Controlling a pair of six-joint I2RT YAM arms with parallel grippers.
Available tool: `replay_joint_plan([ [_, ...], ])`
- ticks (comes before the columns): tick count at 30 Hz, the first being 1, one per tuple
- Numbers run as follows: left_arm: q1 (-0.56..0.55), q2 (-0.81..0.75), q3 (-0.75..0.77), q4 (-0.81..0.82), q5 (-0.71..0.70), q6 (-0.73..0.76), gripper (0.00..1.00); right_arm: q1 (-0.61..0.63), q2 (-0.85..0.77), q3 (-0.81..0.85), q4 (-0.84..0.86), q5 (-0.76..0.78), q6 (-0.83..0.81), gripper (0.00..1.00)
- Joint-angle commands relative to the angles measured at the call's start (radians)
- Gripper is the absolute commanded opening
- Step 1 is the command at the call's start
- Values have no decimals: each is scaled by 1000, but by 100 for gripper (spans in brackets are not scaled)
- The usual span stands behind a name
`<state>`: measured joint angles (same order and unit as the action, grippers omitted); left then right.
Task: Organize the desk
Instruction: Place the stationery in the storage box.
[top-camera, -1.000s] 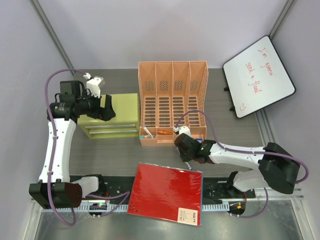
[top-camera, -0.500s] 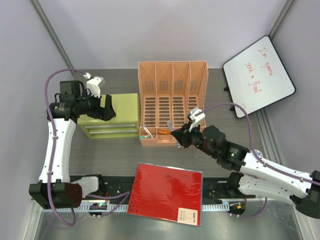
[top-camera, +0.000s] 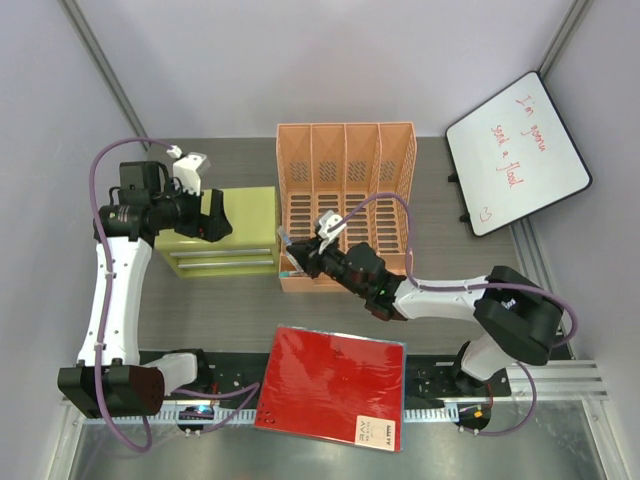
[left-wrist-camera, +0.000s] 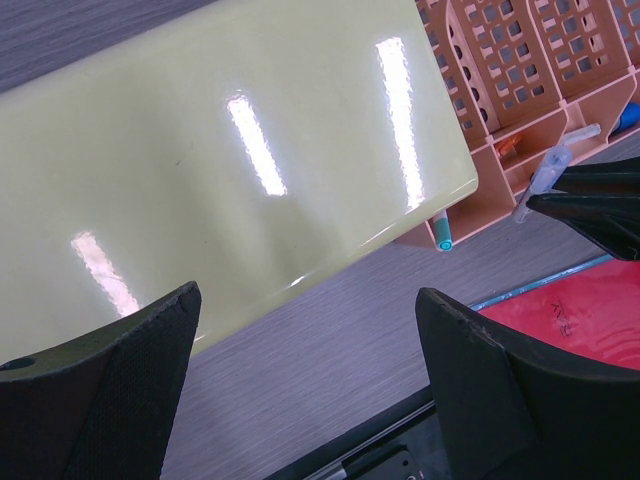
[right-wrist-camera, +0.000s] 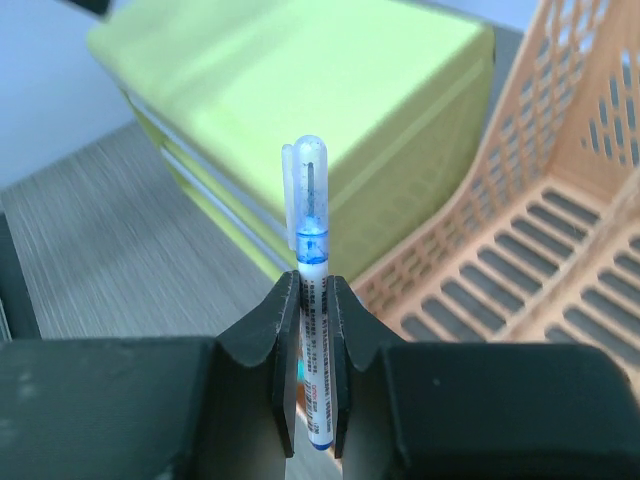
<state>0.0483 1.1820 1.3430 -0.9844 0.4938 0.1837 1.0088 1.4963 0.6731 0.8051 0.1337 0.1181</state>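
Observation:
The desk (top-camera: 230, 310) is dark grey wood-grain. My right gripper (top-camera: 297, 256) hovers at the front left corner of the orange mesh rack (top-camera: 345, 200). It is shut on a white pen with a clear blue cap (right-wrist-camera: 308, 200), which stands up between the fingers (right-wrist-camera: 287, 330). The same pen (left-wrist-camera: 540, 180) shows in the left wrist view beside the rack (left-wrist-camera: 540, 60). My left gripper (top-camera: 212, 218) is open and empty above the lime-green drawer cabinet (top-camera: 250, 215), with its fingers (left-wrist-camera: 100, 390) wide apart over the desk (left-wrist-camera: 330, 330).
A red folder (top-camera: 335, 385) lies at the near edge, over the rail. A whiteboard (top-camera: 515, 150) leans at the back right. An orange pen (top-camera: 328, 265) and a teal-tipped pen (left-wrist-camera: 443, 232) lie in the rack's front tray.
My right arm has swung left from just above the red folder to the rack's front left corner, carrying the pen. The left arm has not moved.

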Motion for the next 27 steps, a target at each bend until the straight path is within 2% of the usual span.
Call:
replay_joint_plan([
  [1,7,-27,7,18,5,7,89,5,50,101,233,-25,-24,1],
  [14,9,-27,2,21,9,14,89,-6,169,54,361,41,-35,1],
  [19,9,-27,7,18,11,17,89,-13,190,30,339,70,-26,3],
  [21,10,-27,7,18,11,19,89,-15,183,26,316,82,-26,11],
  [22,10,-25,8,16,11,20,89,-16,174,29,281,90,-23,28],
  [24,10,-24,10,15,14,22,89,-16,159,31,247,107,-17,39],
  [25,9,-22,12,12,15,23,89,-16,139,33,203,127,-20,51],
  [27,10,-22,16,7,15,26,89,-18,108,36,158,135,-18,60],
])
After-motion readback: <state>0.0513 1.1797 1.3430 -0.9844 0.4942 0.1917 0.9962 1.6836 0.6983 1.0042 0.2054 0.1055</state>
